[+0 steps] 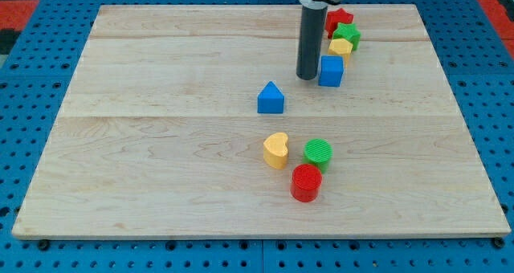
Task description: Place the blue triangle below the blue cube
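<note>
the wooden desk (pixel 161 185) is lying wide under everything, and the arm is carrying no pincer, only a dark rod gripping nothing, its tip (pixel 307 77) sitting just left of the blue cube (pixel 331 71), perhaps touching. the blue triangle (pixel 271 98) is waiting lower and leftward, apart from both. the placing is looking unfinished to me: the triangle is still needing a push rightward, under the cube

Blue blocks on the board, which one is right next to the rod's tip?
The blue cube. My tip stands just at its left side in the view, while the blue triangle sits apart, lower and further to the view's left.
</note>
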Motion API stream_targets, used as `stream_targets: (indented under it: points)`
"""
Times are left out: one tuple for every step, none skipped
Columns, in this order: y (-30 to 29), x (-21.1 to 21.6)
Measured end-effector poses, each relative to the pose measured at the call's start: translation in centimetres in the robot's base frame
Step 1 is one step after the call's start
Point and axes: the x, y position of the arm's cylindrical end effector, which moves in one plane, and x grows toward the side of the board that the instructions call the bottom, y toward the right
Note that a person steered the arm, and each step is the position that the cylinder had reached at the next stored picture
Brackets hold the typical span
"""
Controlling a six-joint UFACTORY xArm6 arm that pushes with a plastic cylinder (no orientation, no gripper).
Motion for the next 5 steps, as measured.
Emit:
stream_targets:
  points:
    - [1.5, 0.0]
    - [2.1, -0.6]
    - [1.3, 3.0]
    - [0.1, 8.5]
    - [-6.8, 8.0]
